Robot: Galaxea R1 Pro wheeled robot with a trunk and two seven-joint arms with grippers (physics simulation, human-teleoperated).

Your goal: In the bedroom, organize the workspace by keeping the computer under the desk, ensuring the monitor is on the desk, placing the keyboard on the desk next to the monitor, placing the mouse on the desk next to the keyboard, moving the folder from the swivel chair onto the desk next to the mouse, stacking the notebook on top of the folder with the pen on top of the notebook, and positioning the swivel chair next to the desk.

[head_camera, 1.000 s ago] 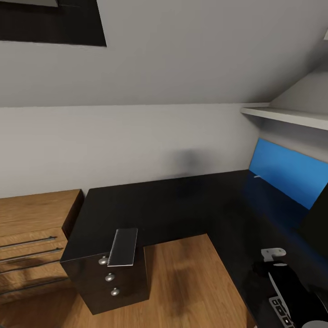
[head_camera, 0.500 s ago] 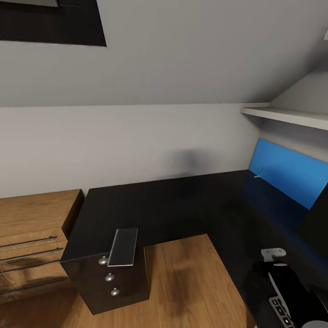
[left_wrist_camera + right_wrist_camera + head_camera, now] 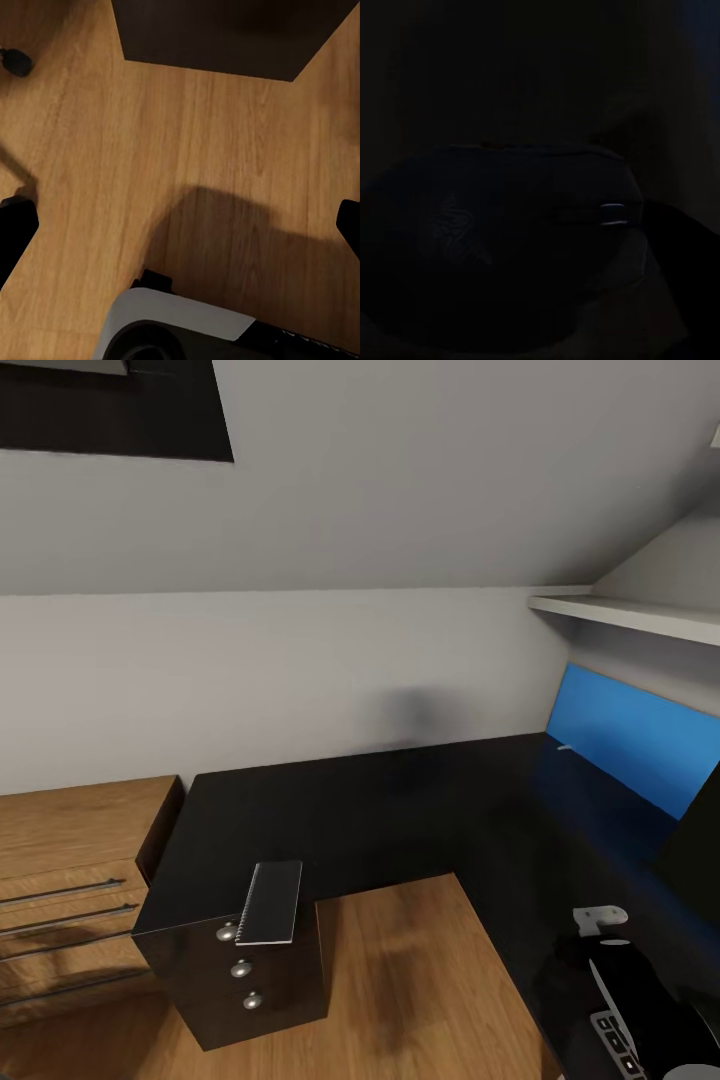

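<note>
Head view: notebook (image 3: 270, 902) lies flat at the outer end of the desk (image 3: 380, 810), over the drawer unit, spiral edge toward the wooden dresser (image 3: 70, 860).

Right wrist view (very dark): mouse (image 3: 502, 240) fills the near field; right jaw state cannot be told.

Left gripper (image 3: 180, 225) hangs over bare wooden floor (image 3: 187, 135), fingers spread wide, nothing between them.

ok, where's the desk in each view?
Head: the desk runs from centre to right, L-shaped, with the notebook on its drawer end.
Left wrist: probably the desk, a dark slab at the picture's upper edge.
Right wrist: too dark to tell; the mouse sits close up.
Shared landmark: the wooden floor, in head and left wrist.
</note>
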